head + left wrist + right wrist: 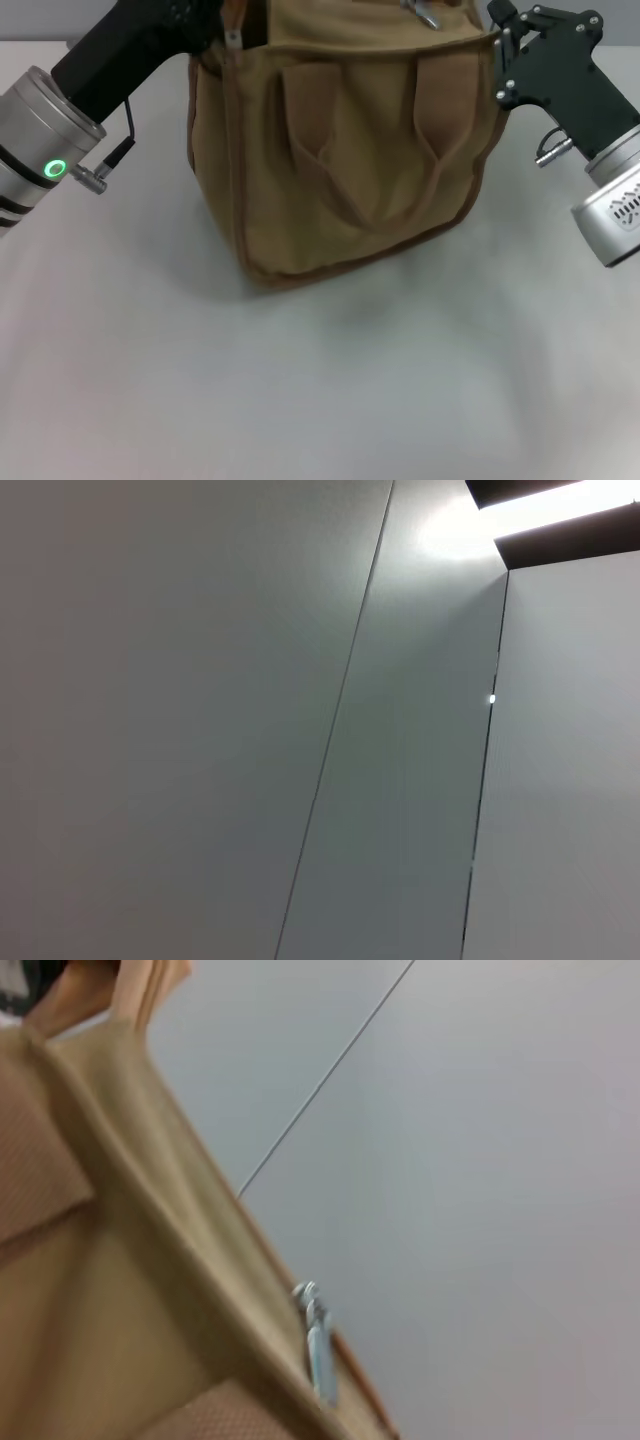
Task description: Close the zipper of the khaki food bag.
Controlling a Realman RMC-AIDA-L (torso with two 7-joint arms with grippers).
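Note:
The khaki food bag (340,150) stands upright on the table at the back centre, its one brown loop handle hanging down the front. At its top left a dark gap shows in the mouth. A silver pull tab (425,12) of the zipper lies on the bag's top near the right end. In the right wrist view that pull tab (318,1350) hangs at the bag's tan edge (150,1260). My left gripper (195,20) is at the bag's top left corner. My right gripper (505,50) is against the top right corner. The left wrist view shows no bag.
The white table (320,390) spreads out in front of the bag. A small metal piece (232,38) sits at the bag's top left corner. Grey wall panels (250,720) fill the left wrist view.

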